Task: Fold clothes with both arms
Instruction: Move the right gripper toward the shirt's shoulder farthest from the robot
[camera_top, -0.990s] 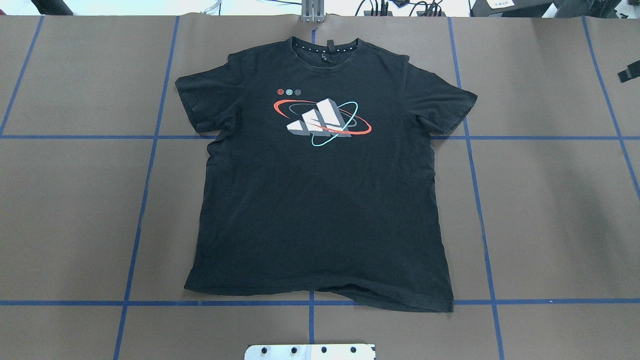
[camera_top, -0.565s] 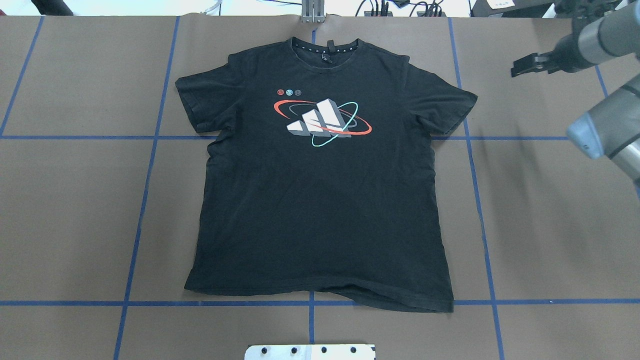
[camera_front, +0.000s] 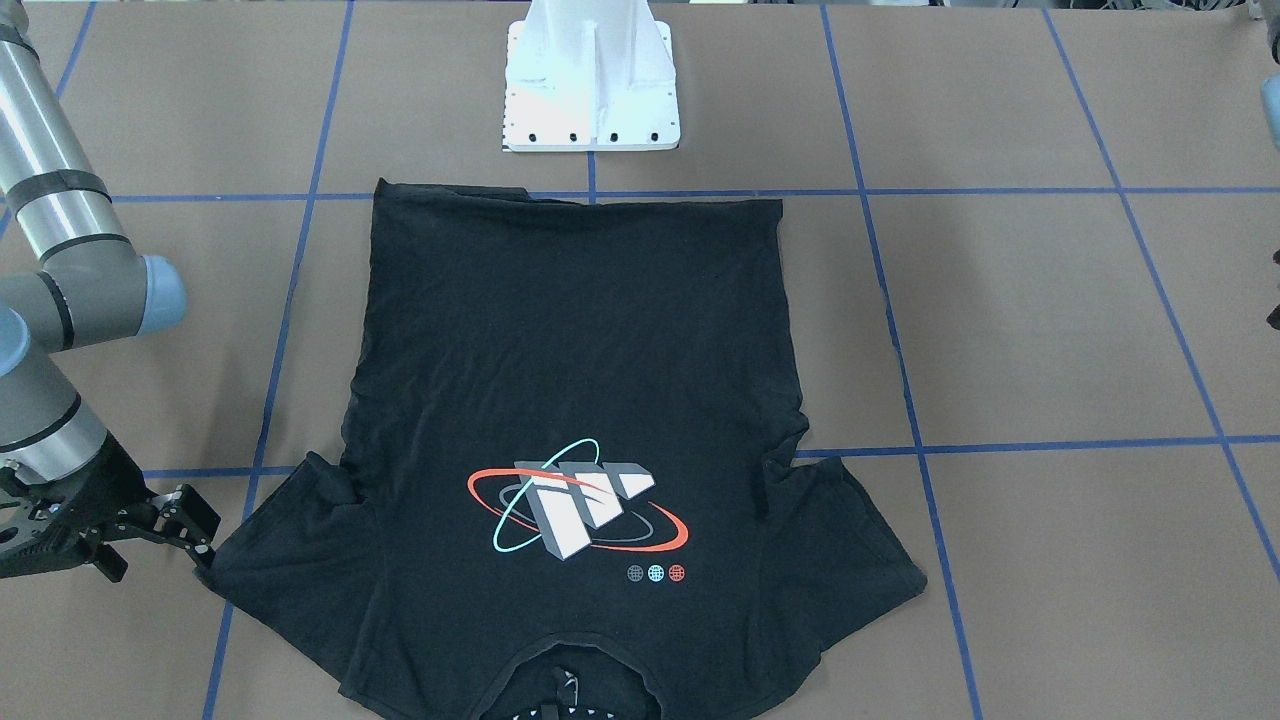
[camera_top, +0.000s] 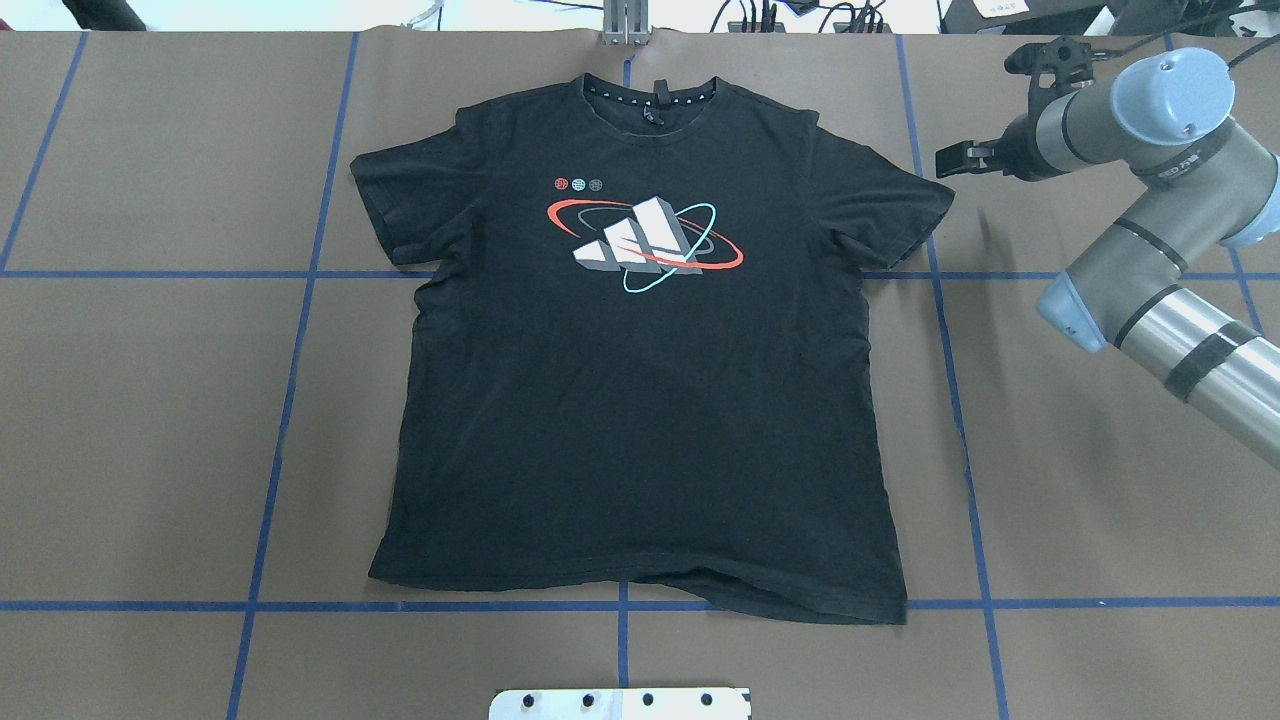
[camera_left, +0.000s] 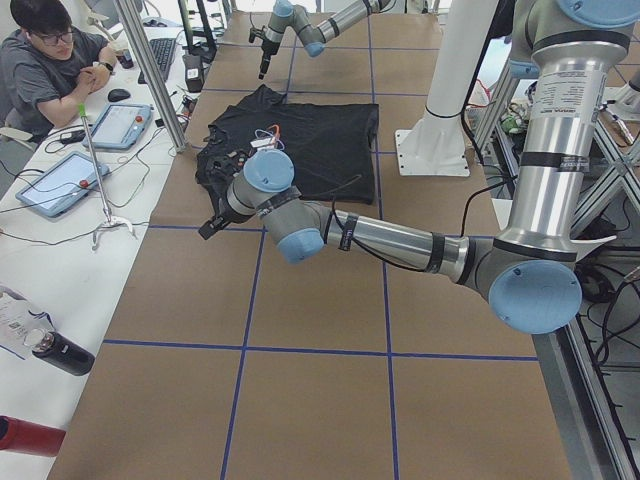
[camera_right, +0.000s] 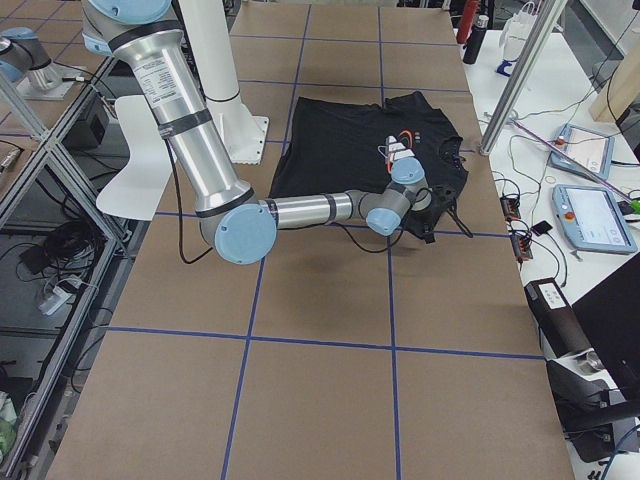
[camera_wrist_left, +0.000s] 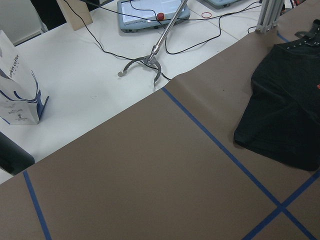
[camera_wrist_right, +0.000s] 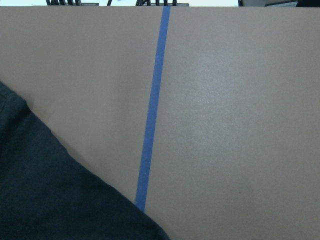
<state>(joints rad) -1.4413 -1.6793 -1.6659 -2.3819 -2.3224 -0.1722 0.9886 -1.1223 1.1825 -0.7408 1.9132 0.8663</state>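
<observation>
My right hand (camera_top: 952, 160) has moved in beside the shirt (camera_top: 640, 400) sleeve, fingers parted, holding nothing. Left hand (camera_left: 212, 226) is open above the table, holding nothing.

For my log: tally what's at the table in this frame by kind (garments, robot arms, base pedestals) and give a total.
Black T-shirt: 1
Robot arms: 2, the right arm and the left arm
White base pedestal: 1
Total: 4
</observation>
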